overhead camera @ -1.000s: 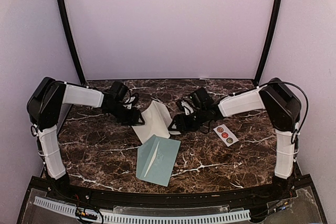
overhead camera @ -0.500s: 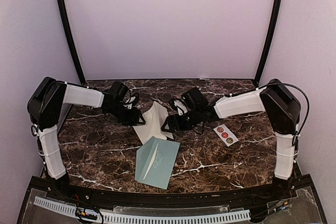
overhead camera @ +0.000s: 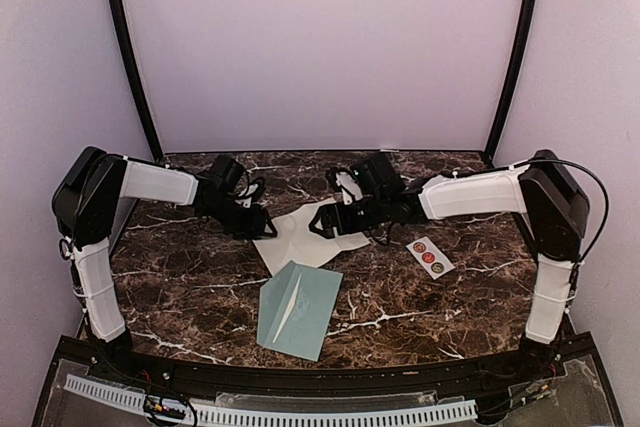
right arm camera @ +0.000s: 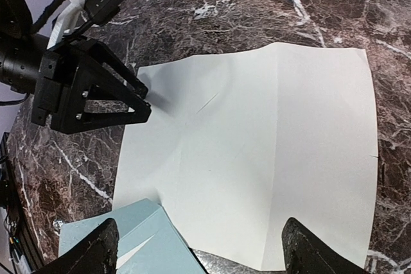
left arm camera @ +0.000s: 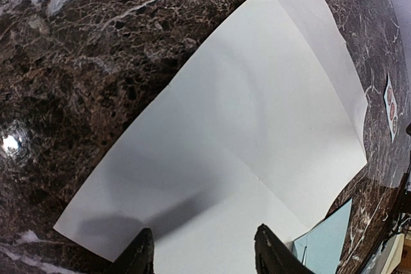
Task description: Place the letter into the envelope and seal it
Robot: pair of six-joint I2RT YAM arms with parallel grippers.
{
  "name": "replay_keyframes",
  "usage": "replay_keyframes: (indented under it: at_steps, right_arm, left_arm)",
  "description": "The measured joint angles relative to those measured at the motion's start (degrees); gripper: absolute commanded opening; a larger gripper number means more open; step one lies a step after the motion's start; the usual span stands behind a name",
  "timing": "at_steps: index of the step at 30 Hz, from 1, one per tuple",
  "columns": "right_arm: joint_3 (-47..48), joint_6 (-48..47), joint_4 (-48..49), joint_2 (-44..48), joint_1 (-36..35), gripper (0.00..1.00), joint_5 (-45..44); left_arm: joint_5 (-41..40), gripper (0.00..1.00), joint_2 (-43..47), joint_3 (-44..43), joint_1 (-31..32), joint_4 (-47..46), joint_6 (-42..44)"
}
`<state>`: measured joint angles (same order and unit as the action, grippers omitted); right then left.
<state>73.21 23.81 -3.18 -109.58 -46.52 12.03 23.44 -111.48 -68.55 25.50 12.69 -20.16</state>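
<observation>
Nearest, the envelope [overhead camera: 298, 309] is lying flat, its far corner touching the unfolded letter [overhead camera: 300, 235], whose left edge the left gripper [left arm camera: 202, 235] is straddling with fingers apart, while the right gripper [right arm camera: 200, 226] is hovering above, jaws spread wide.

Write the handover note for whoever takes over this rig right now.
The left gripper is open, fingertips down at the left edge of the letter.
The right gripper is open wide above the letter, holding nothing.
The letter lies unfolded and creased on the table, just behind the envelope; sticker strip to the right.
Done: nothing inserted.
Left: fold, insert, seal.
</observation>
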Motion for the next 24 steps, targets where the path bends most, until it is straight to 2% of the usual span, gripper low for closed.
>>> replay_keyframes:
  at_steps: [8,15,19,24]
  right_arm:
    - [1.0,-2.7,-4.6,-1.3,0.0,0.82,-7.5]
    - [1.6,-4.2,-6.8,-5.1,0.0,0.76,-9.6]
    - [2.1,-4.9,-7.6,-7.0,0.0,0.7,-9.6]
    - [3.5,-5.7,-7.6,-8.5,-0.2,0.57,-9.8]
  left_arm:
    - [0.0,0.53,0.0,0.0,0.0,0.0,0.0]
    - [0.0,0.53,0.0,0.0,0.0,0.0,0.0]
    - [0.1,0.53,-0.1,0.0,0.0,-0.1,0.0]
    - [0.4,0.53,-0.2,0.0,0.0,-0.4,0.0]
